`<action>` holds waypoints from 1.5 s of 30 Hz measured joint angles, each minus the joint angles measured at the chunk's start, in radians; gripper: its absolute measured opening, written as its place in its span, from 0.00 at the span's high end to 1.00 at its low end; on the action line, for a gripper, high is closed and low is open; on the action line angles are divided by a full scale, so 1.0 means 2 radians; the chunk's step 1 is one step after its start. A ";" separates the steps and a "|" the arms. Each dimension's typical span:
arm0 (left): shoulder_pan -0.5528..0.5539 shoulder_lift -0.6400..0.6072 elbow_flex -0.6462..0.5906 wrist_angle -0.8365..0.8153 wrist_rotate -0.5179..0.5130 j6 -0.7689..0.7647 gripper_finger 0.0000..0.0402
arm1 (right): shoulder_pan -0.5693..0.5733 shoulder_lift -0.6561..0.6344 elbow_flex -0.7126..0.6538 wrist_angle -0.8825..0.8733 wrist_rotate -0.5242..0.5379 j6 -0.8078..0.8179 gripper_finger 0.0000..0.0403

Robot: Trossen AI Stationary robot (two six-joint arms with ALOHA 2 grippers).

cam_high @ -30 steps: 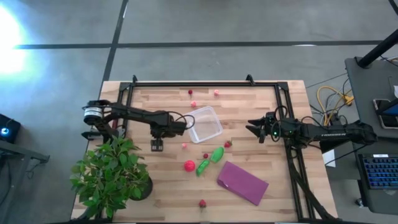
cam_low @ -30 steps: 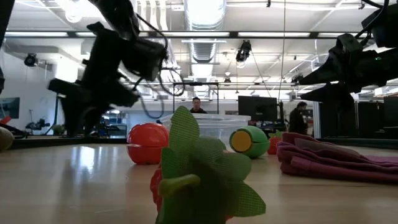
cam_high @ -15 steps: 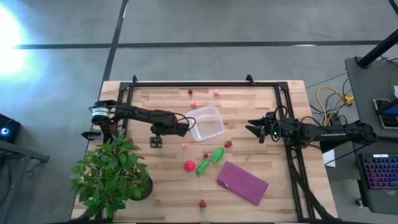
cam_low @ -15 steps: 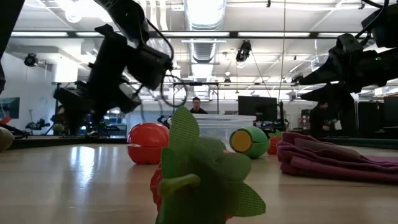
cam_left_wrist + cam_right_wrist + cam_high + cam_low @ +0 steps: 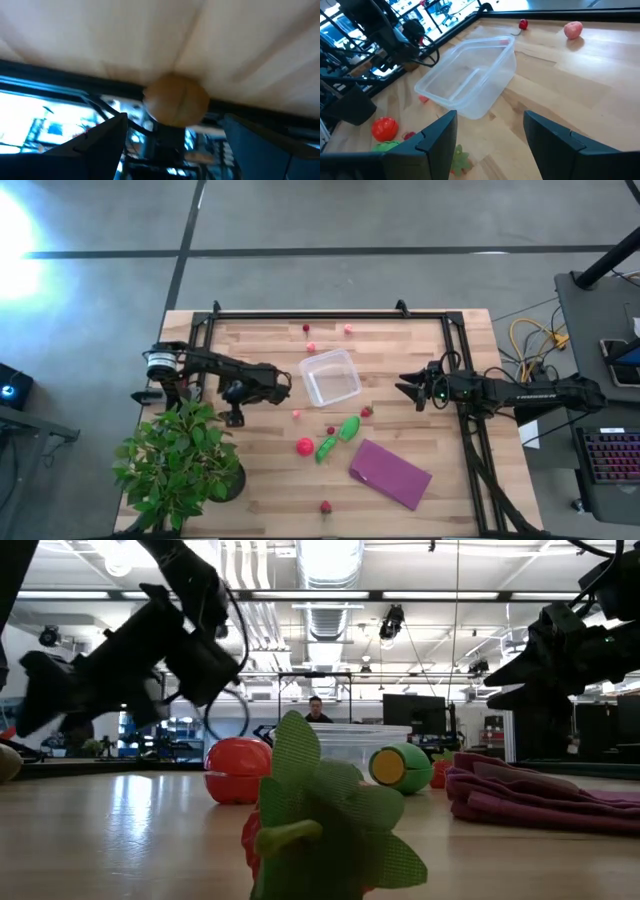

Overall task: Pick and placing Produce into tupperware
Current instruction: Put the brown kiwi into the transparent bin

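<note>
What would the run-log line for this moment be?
left gripper: fingers open, facing brown ball | right gripper: fingers open, waiting right of tupperware | tupperware: empty

No legible text, labels, brands, numbers or signs were seen in any view; room screens were too blurred to read.

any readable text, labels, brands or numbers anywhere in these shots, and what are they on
None can be read.
tupperware: clear plastic, no label showing.
purple rectangle: plain, no print.
Screens in the room behind the table in the low view: too small and blurred to read.
</note>
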 joint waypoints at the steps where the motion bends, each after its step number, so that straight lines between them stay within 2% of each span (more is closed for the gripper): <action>1: 0.000 0.000 -0.009 -0.002 0.009 0.000 0.22 | 0.000 0.000 0.000 0.000 0.000 0.000 0.46; 7: 0.000 0.000 -0.065 0.012 0.017 0.000 0.22 | 0.000 0.000 0.000 0.000 0.000 0.000 0.46; 12: 0.000 -0.004 -0.086 0.046 0.021 -0.002 0.22 | 0.000 0.000 0.000 0.000 0.000 0.000 0.46; 17: 0.000 -0.009 -0.098 0.088 0.026 -0.015 0.22 | 0.000 0.000 0.000 0.000 0.000 0.002 0.46; 30: 0.000 -0.009 -0.139 0.102 0.024 -0.016 0.22 | 0.000 0.000 0.000 0.001 -0.001 0.002 0.46; 45: 0.000 -0.009 -0.149 0.141 0.003 -0.047 0.22 | 0.000 0.000 0.000 0.001 0.004 0.002 0.46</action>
